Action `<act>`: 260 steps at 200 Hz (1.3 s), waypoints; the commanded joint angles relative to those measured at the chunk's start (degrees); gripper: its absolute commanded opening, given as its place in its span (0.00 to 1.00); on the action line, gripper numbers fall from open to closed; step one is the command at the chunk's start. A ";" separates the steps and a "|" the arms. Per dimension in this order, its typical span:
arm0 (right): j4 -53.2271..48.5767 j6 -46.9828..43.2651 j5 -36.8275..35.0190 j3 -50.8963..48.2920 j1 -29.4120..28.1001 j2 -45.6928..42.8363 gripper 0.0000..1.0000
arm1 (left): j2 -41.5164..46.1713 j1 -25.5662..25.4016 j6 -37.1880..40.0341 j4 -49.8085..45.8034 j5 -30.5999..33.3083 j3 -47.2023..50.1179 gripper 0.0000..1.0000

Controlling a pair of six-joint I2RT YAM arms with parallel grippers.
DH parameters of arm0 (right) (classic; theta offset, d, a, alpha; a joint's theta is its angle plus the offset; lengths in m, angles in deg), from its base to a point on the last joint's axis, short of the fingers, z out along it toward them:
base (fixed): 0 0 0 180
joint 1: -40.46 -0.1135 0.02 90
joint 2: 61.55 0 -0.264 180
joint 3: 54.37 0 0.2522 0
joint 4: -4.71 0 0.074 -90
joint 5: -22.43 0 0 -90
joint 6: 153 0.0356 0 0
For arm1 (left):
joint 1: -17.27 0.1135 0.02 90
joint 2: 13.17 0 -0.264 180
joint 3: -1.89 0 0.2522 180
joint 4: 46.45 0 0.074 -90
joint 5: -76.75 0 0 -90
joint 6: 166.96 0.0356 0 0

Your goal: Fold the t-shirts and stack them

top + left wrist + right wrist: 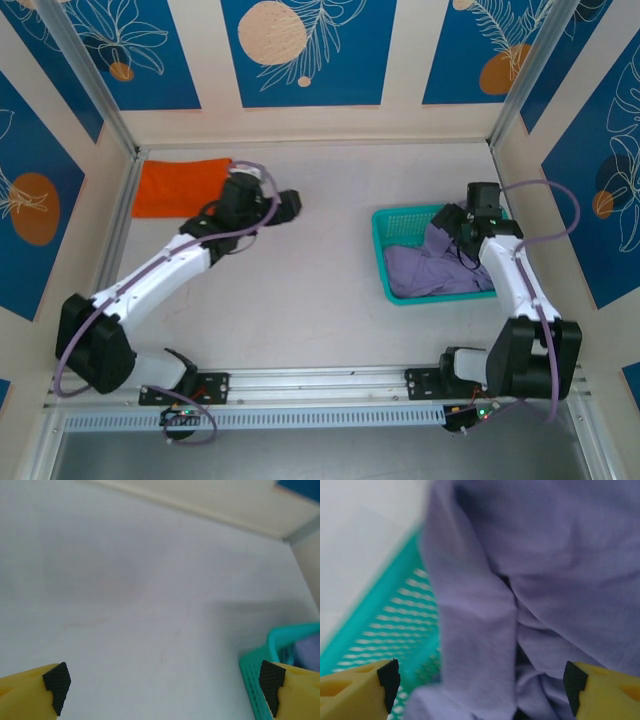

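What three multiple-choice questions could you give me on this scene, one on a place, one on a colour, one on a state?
1. Where does the lavender t-shirt lie?
A. hung on the back wall
B. in the teal basket
C. draped over the left arm

2. What colour is the far-left t-shirt on the table?
A. orange
B. green
C. black

3. How does the left end effector stand?
A. open above bare table
B. shut on cloth
C. shut on a basket rim

Answers:
1. B, the top view shows the lavender cloth lying inside the basket walls.
2. A, that cloth is bright orange.
3. A, the left wrist view shows its fingers wide apart with nothing between them.
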 commanded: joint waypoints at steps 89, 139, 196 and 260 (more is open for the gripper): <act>-6.31 -4.41 9.47 7.18 -3.60 8.14 0.00 | -5.84 -11.14 5.05 -1.68 1.51 4.06 1.00; -15.05 -6.89 5.29 26.67 -13.52 -1.80 0.00 | -2.37 -11.40 1.33 -2.29 2.02 3.33 1.00; -23.42 -12.96 0.46 68.66 -31.49 5.72 0.00 | 4.61 -11.37 -3.02 -6.99 6.91 -1.77 1.00; -23.44 -12.98 9.50 85.23 -40.39 18.29 0.00 | 20.93 -11.33 -3.98 -11.82 20.39 -2.22 1.00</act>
